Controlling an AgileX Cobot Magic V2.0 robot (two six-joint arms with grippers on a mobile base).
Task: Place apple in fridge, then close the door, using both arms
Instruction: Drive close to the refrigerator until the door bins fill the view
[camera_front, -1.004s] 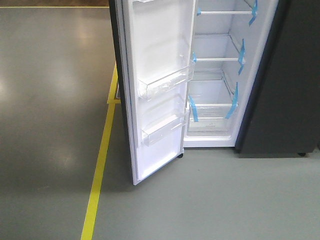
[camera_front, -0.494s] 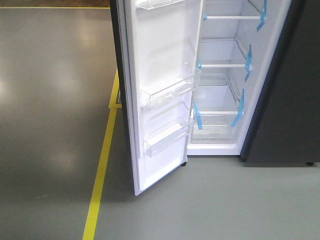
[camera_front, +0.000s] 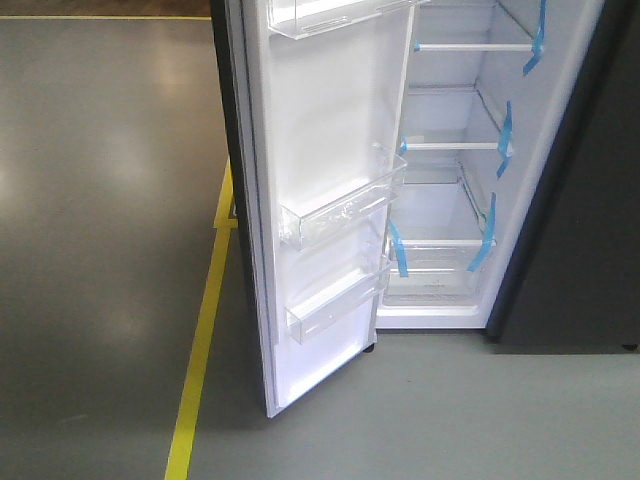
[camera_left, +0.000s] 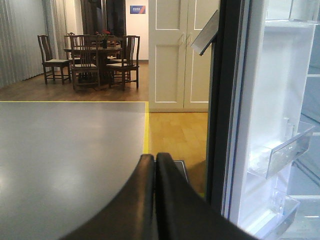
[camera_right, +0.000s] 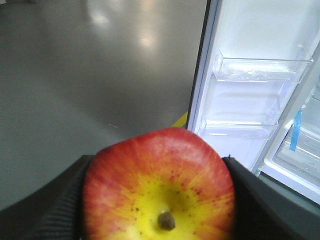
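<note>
In the right wrist view a red apple (camera_right: 159, 187) with a yellow centre and a stem dimple fills the foreground. My right gripper (camera_right: 159, 200) is shut on it, one black finger (camera_right: 50, 210) pressed to each side. The fridge (camera_front: 450, 180) stands open, white inside, with glass shelves edged in blue tape. Its door (camera_front: 320, 190) swings out to the left and carries clear plastic bins. My left gripper (camera_left: 155, 162) is shut with nothing in it, hanging just left of the door's dark edge (camera_left: 220, 100). Neither arm shows in the front view.
A yellow floor line (camera_front: 205, 330) runs along the grey floor left of the door. A dark grey panel (camera_front: 590, 200) stands right of the fridge. Far off in the left wrist view are a table with chairs (camera_left: 95, 57) and white double doors (camera_left: 182, 55).
The front view has shifted: the fridge and door now sit lower and larger in frame, as the base moves closer.
</note>
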